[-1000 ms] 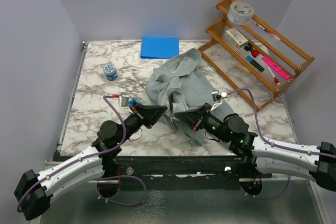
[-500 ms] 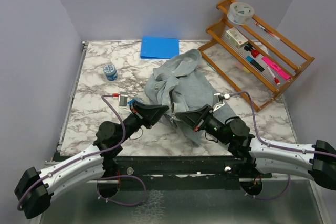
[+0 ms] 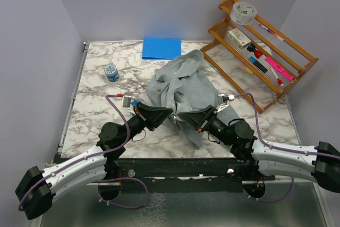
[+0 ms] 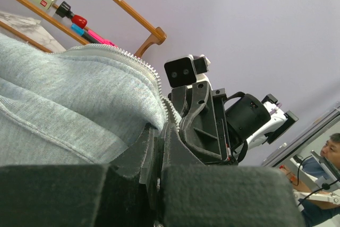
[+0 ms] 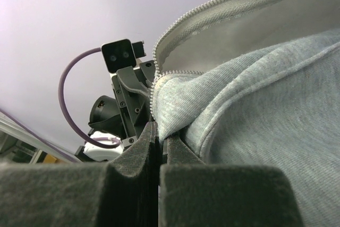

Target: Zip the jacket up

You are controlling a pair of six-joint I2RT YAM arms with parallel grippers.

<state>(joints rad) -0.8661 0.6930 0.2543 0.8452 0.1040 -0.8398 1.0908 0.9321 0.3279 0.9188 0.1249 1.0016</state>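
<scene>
While left claw point(image 3: 169, 112) and right claw point(image 3: 180, 116) pinch it | jacket point(image 3: 183, 86) crumpled, grey-green, unzipped

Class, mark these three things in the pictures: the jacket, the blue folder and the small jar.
jacket point(image 3: 186, 86): top external view, middle of its grey fabric.
blue folder point(image 3: 161, 48): top external view, centre of its cover.
small jar point(image 3: 111, 72): top external view, its lid.
</scene>
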